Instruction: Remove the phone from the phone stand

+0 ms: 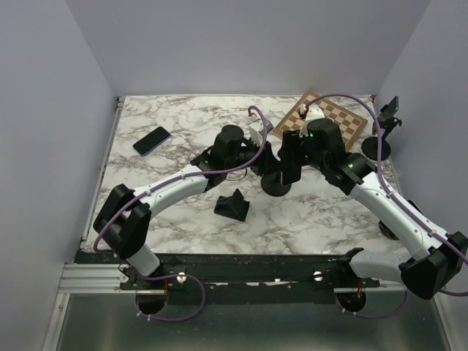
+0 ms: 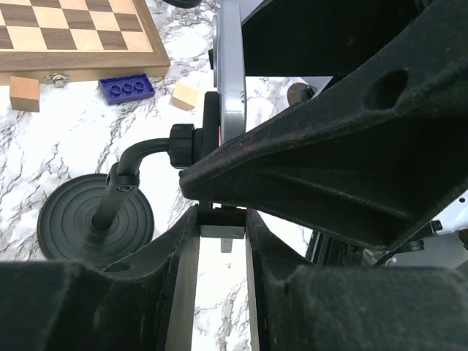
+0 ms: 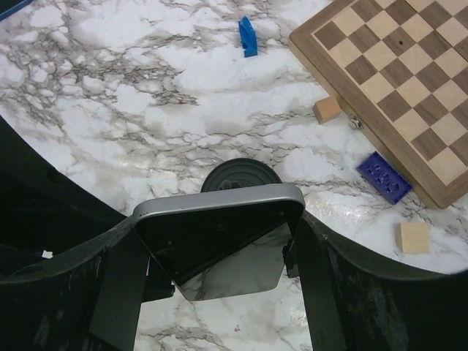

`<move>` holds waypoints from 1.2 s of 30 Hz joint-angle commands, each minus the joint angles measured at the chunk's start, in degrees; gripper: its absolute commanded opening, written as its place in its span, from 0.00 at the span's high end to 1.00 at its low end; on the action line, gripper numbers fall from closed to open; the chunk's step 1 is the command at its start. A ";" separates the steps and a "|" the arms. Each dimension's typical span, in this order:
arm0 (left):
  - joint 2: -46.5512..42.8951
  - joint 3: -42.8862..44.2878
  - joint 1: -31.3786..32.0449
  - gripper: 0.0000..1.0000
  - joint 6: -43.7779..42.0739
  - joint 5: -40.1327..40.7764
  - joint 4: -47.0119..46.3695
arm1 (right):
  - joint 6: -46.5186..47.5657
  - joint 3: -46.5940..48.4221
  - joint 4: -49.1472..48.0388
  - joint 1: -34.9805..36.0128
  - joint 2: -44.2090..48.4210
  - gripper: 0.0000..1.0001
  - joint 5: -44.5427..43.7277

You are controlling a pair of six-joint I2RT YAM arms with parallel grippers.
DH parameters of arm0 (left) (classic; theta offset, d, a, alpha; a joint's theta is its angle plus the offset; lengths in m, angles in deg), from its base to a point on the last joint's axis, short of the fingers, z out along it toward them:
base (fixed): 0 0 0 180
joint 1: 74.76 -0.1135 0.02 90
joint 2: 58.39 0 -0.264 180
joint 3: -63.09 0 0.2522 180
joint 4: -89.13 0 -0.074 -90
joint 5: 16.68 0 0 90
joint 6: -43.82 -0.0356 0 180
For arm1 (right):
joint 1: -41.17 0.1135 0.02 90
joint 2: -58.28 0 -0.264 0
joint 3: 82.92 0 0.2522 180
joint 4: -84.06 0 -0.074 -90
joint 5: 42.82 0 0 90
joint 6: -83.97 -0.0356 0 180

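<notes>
- Clamping the phone by its side edges, the right gripper holds it at the phone stand.
- The phone's silver edge sits against the stand's head.
- Whether the left gripper grips anything, I cannot tell.

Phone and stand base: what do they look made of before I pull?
Phone: the glossy dark face is likely glass, since the marbled tabletop reflects in it. The satin silver rim looks like metal. Stand base: a matte black disc with moulded concentric rings, probably plastic or rubber. The look alone leaves that open.
</notes>
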 commanded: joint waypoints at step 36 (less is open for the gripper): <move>-0.29 0.87 -3.67 1.00 -0.53 -8.61 -0.10 | 6.92 5.15 4.96 -4.78 2.10 0.99 40.10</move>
